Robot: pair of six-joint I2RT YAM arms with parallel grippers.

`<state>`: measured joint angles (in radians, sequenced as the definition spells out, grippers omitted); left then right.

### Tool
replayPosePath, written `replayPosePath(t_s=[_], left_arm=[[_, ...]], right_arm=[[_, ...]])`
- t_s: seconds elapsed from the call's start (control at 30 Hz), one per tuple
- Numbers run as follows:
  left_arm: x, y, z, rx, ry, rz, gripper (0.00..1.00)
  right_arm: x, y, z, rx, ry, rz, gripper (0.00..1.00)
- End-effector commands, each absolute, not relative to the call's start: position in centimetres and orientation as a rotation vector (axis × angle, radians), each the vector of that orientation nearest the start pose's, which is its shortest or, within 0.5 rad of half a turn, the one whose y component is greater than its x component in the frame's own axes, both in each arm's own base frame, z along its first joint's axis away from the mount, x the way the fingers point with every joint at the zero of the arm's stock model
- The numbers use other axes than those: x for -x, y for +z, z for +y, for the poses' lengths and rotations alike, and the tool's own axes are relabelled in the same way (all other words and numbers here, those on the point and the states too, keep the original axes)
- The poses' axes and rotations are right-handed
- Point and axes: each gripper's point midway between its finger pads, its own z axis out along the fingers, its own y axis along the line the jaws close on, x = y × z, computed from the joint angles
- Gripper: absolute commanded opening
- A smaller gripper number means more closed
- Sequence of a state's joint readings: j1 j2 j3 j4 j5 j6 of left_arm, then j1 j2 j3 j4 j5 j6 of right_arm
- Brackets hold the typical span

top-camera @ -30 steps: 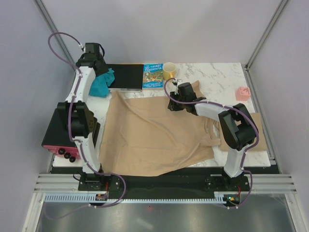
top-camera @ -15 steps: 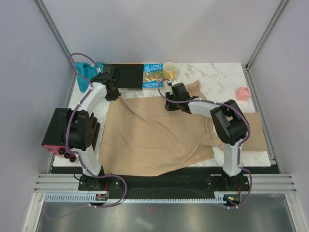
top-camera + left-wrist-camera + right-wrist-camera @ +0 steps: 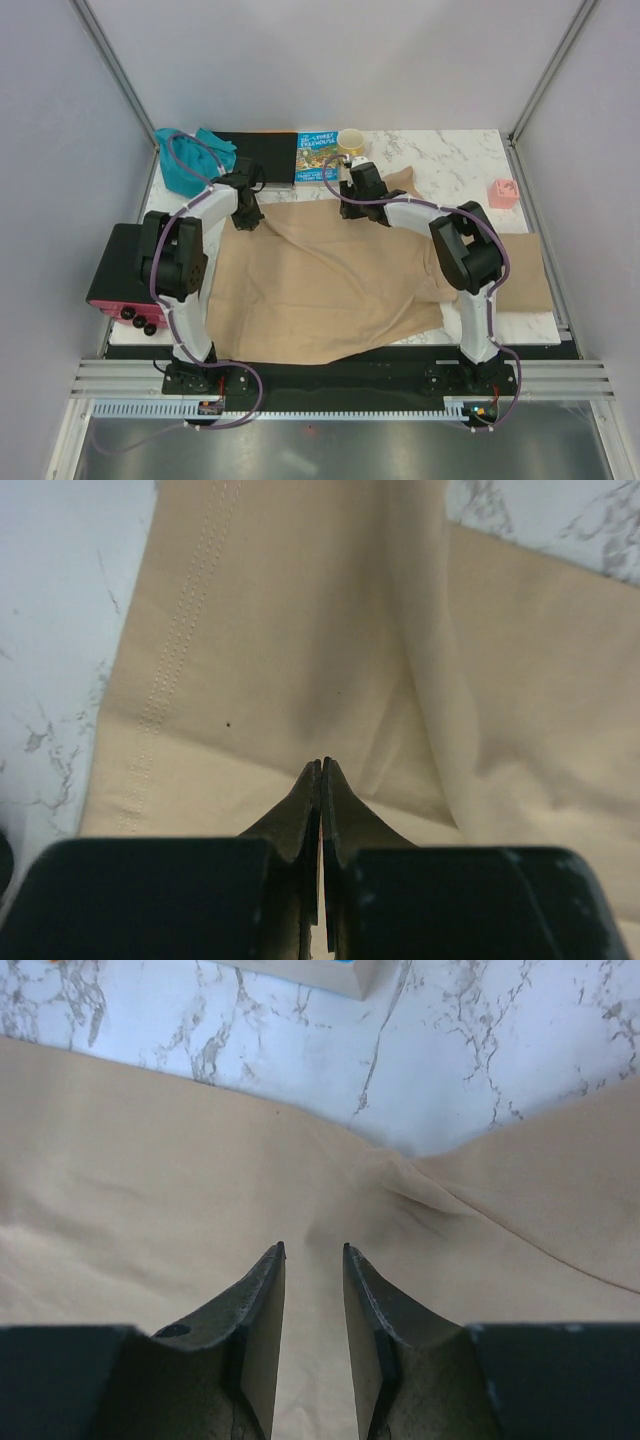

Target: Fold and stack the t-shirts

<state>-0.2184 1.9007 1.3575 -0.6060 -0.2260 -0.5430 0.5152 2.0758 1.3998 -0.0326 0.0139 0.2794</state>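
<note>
Tan t-shirt (image 3: 320,280) lies spread; left hand (image 3: 321,766) closed, right hand (image 3: 312,1250) parted.

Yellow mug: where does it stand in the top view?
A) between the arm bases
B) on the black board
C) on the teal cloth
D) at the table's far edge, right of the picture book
D: the yellow mug stands at the far edge of the table, right of the picture book, apart from the black board and teal cloth.

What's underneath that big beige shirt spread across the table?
The marble tabletop shows all around the beige shirt, so the shirt lies on it. Anything else beneath is covered by the cloth and cannot be seen.
</note>
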Motion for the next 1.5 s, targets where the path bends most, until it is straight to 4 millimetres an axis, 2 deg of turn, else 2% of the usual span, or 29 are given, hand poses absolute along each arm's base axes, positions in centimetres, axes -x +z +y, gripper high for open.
replayPosePath(t_s=[0.0, 0.13, 0.23, 0.27, 0.37, 0.73, 0.83, 1.1, 1.33, 1.4, 1.47], left_arm=[[-42.6, 2.6, -7.8, 0.569, 0.028, 2.563, 0.02], [-42.6, 1.3, -8.0, 0.567, 0.024, 2.579, 0.02], [-42.4, 0.4, -7.8, 0.568, 0.044, 2.596, 0.02], [-42.3, 0.2, -7.7, 0.569, 0.058, 2.599, 0.02], [-41.9, -0.1, -7.1, 0.594, 0.093, 2.601, 0.02], [-40.3, 1.7, -5.5, 0.641, 0.207, 2.595, 0.02], [-39.7, 2.0, -5.3, 0.646, 0.213, 2.59, 0.02], [-40.0, 2.2, -5.0, 0.656, 0.245, 2.584, 0.02], [-39.4, 2.7, -4.4, 0.666, 0.281, 2.578, 0.02], [-39.7, 3.2, -4.8, 0.657, 0.248, 2.575, 0.02], [-40.1, 4.1, -5.1, 0.655, 0.217, 2.559, 0.03]], right_arm=[[-47.4, 4.6, 27.5, 0.274, 0.363, 2.288, 0.37], [-47.5, 3.8, 27.3, 0.274, 0.348, 2.304, 0.34], [-47.6, 2.8, 27.2, 0.277, 0.32, 2.329, 0.21], [-47.6, 2.2, 27.1, 0.277, 0.309, 2.342, 0.11], [-47.9, 1.8, 26.6, 0.274, 0.268, 2.354, 0.0], [-50.0, 0.8, 25.6, 0.248, 0.196, 2.368, 0.0], [-50.2, 0.6, 24.9, 0.231, 0.171, 2.374, 0.0], [-50.3, 0.6, 22.3, 0.165, 0.119, 2.383, 0.0], [-50.7, 0.9, 22.2, 0.158, 0.13, 2.377, 0.0], [-50.6, 1.4, 22.6, 0.169, 0.161, 2.367, 0.04], [-50.0, 1.6, 22.9, 0.179, 0.197, 2.365, 0.16]])
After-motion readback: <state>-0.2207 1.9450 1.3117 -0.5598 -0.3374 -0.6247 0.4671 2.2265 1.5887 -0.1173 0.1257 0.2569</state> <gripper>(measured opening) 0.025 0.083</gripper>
